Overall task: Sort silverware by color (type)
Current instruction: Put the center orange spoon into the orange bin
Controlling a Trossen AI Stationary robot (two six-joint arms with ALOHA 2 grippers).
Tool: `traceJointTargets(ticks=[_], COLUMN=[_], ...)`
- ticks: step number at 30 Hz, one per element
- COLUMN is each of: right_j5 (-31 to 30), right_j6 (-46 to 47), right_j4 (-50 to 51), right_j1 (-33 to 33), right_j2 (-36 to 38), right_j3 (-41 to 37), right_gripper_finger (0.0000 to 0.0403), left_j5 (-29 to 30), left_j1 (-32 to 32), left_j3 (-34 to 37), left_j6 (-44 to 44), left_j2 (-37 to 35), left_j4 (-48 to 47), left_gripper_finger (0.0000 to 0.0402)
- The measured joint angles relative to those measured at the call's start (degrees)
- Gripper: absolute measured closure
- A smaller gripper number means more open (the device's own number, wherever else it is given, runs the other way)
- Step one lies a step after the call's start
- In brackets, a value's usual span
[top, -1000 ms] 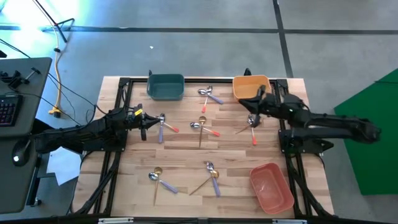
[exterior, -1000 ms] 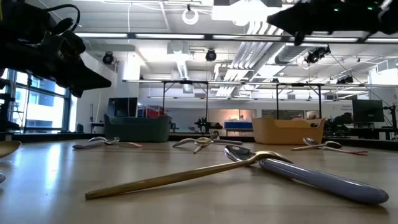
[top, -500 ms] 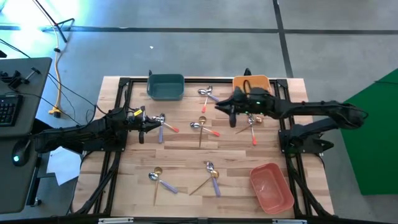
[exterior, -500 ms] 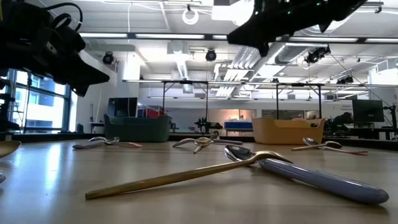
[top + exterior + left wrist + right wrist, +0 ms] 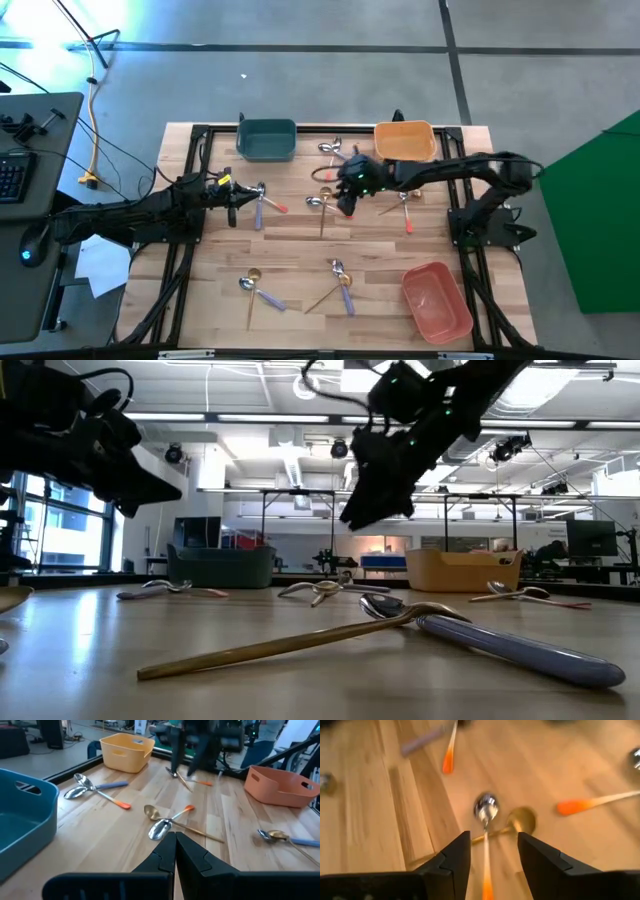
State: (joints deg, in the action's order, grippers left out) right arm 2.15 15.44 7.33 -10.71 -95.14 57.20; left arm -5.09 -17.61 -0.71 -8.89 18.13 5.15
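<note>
The silverware lies in loose pairs on the wooden table (image 5: 200,260). At the centre a gold spoon (image 5: 521,819) and a silver-headed spoon with an orange-red handle (image 5: 486,809) cross each other. My right gripper (image 5: 492,851) hangs open above this pair (image 5: 322,201), fingers pointing down, clear of the table in the low view (image 5: 372,490). My left gripper (image 5: 232,203) is shut and held above the table's left side, next to a lavender-handled and a red-handled spoon (image 5: 262,196). It holds nothing (image 5: 175,851).
A teal bin (image 5: 266,140) and an orange bin (image 5: 404,140) stand at the far edge, and a red-pink bin (image 5: 437,300) at the near right. More spoon pairs lie far centre (image 5: 336,152), right (image 5: 408,203), near left (image 5: 252,287) and near centre (image 5: 340,280).
My right gripper has swung from beside the orange bin toward the table's left and come lower. It now hangs over the central spoon pair. The silverware has not moved.
</note>
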Motion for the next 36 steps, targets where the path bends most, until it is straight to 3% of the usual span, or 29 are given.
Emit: traceJointTargets(ticks=[10,17,22,29,36], right_j5=[-1.04,-3.64,-2.36,1.55,4.92], right_j6=[-3.56,-7.23,-9.12,-12.68,-17.87], right_j4=[16.15,21.15,20.89,20.69,28.35], right_j1=[3.43,2.34,0.90,-0.08,0.04], right_j2=[-15.30,-20.73,-21.76,-21.78,-21.03], right_j3=[14.74,19.16,19.42,19.40,22.77], right_gripper_finger=[0.0254,0.0259,0.0296,0.0391,0.0396], left_j5=[2.28,4.24,4.29,4.32,4.29], left_j1=[0.00,0.00,0.00,0.00,0.00], left_j3=[0.00,0.00,0.00,0.00,0.00], left_j6=[0.06,0.14,0.96,1.08,1.05], left_j2=[-0.02,-0.02,-0.02,-0.02,-0.02], left_j4=[0.99,1.21,1.98,2.49,2.49], left_gripper_finger=[0.0401,0.0401,0.0401,0.0401,0.0401])
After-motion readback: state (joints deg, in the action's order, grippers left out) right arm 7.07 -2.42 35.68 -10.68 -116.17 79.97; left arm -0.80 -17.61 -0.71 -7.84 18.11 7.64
